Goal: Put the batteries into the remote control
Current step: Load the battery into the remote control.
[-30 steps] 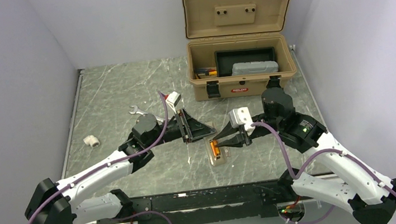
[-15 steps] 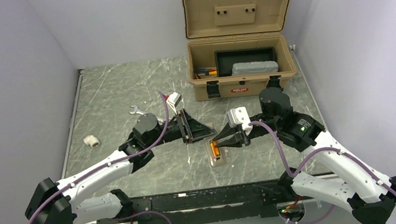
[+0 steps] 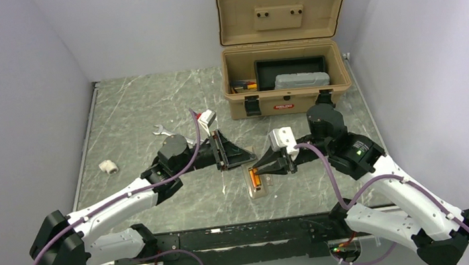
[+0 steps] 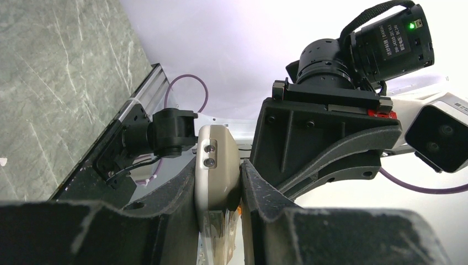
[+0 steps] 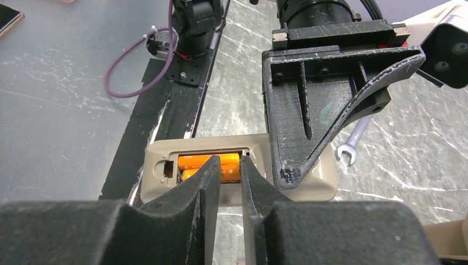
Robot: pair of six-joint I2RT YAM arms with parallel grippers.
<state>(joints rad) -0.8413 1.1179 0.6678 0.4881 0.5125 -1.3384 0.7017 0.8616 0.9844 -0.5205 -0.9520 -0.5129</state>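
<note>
The remote control (image 3: 258,192) hangs back-up over the table's near middle, its battery bay uncovered. My left gripper (image 3: 246,161) is shut on the remote's far end; in the left wrist view the tan casing (image 4: 218,160) sits clamped between the pads of the left gripper (image 4: 218,185). Two orange batteries (image 5: 201,162) lie side by side in the bay of the remote (image 5: 157,185). My right gripper (image 5: 230,164) has its tips at the bay, right over the batteries (image 3: 255,181). Its jaws stand a narrow gap apart, and nothing is gripped between them. The right gripper (image 3: 257,170) comes in from the right.
An open tan toolbox (image 3: 287,93) with a black tray and grey case stands at the back right. A silver wrench (image 3: 164,131) lies behind the left arm, and a small white fitting (image 3: 108,166) lies at the left. Both grippers crowd the remote.
The right gripper has stayed over the battery bay and its jaws have narrowed slightly. The left gripper holds the remote as before.
</note>
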